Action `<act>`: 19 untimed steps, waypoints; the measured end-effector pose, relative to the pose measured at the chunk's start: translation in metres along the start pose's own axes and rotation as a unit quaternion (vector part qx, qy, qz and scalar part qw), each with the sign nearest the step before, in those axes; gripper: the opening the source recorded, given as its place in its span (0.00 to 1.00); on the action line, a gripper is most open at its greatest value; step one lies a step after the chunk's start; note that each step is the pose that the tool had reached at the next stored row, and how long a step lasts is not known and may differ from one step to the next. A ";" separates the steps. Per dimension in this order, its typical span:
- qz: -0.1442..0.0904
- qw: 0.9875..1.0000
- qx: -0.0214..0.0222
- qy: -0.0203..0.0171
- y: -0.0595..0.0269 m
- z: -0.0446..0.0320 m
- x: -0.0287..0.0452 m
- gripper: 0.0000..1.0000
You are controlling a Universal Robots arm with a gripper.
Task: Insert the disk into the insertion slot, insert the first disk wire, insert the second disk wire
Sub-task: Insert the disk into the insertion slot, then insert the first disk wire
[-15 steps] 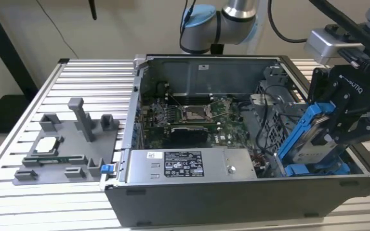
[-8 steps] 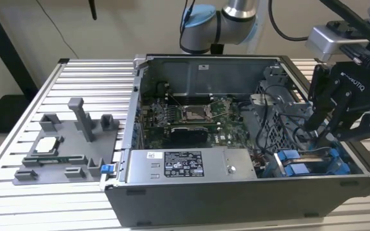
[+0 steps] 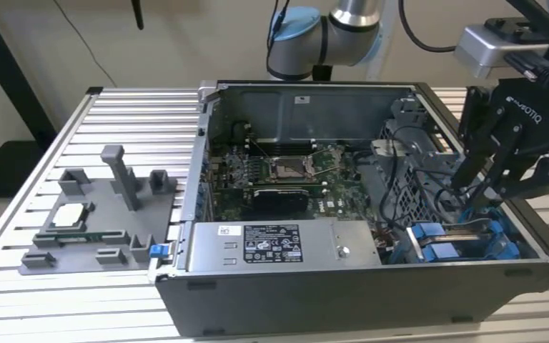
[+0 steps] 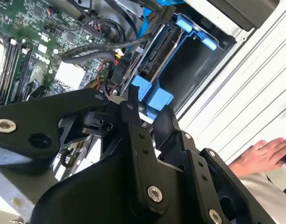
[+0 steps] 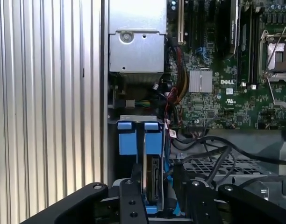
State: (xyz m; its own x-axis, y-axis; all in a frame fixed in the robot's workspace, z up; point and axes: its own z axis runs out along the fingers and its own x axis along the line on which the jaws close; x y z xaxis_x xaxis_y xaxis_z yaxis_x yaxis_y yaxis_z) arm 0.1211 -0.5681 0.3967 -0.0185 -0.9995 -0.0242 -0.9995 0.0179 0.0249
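Observation:
The disk (image 5: 151, 179) stands on edge, a silver-grey slab in a bright blue carrier (image 4: 154, 93), low in the case corner at the exterior view's right (image 3: 465, 227). It sits in the insertion slot (image 5: 133, 140), a grey bay with blue fittings (image 3: 432, 246). My gripper (image 5: 154, 198) reaches down from above with one black finger on each side of the disk, wide open. In the exterior view the gripper (image 3: 480, 193) hangs just over the blue parts. Loose black wires (image 5: 213, 144) lie beside the bay; their plugs are hidden.
The open computer case (image 3: 351, 300) lies on a slatted metal table (image 3: 26, 300). Inside are a motherboard (image 3: 284, 168), a grey power supply (image 3: 284, 243) and a perforated cage (image 5: 203, 163). A grey fixture (image 3: 103, 214) holds parts at the exterior view's left. A person's hand (image 4: 262, 156) rests on the table.

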 end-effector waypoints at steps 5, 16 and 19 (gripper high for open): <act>-0.001 1.000 0.010 -0.009 0.0000 0.0002 -0.0081 1.00; -0.001 1.000 0.021 -0.012 -0.0013 0.0082 -0.0184 1.00; -0.001 1.000 0.023 -0.013 -0.0016 0.0088 -0.0184 1.00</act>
State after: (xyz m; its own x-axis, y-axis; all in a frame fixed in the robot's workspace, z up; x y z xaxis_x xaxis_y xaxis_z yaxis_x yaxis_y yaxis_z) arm 0.1228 -0.5495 0.3883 -0.0171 -0.9986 -0.0500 -0.9996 0.0181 -0.0202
